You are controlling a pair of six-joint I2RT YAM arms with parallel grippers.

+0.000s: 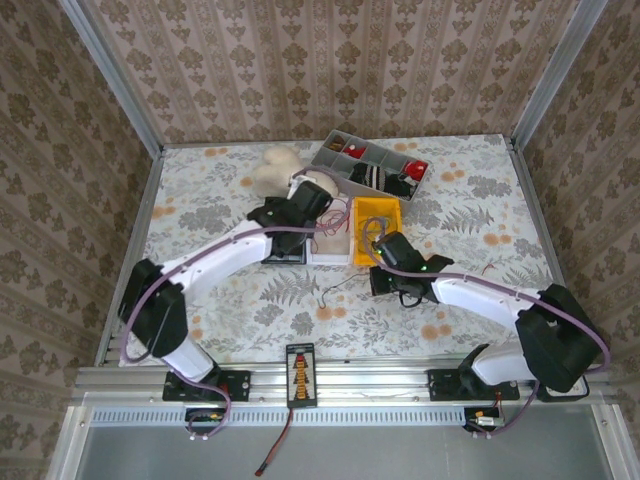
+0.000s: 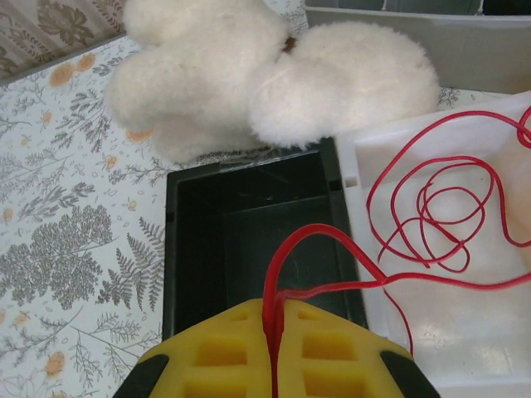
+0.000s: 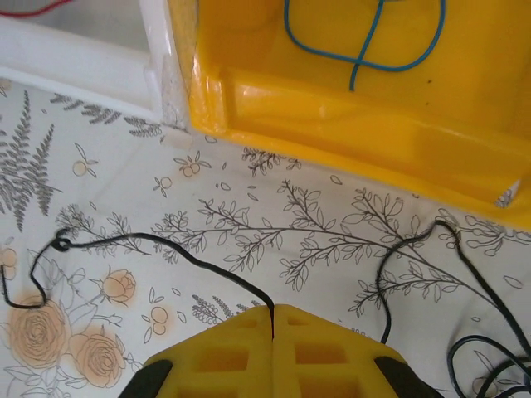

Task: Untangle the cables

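I see the left gripper (image 2: 274, 325) clamped on the red wire (image 2: 431, 207); the right gripper (image 3: 272, 319) grips the black wire (image 3: 166, 245) above the table (image 3: 290, 215).

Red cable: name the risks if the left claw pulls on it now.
1. The left claw grips the red cable while its loops overlap in the white bin; pulling could tighten them into a knot.
2. The cable passes over the black bin rim and might snag there.

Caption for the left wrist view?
Left claw pinches the red cable above the black bin, loops lying in the white bin.
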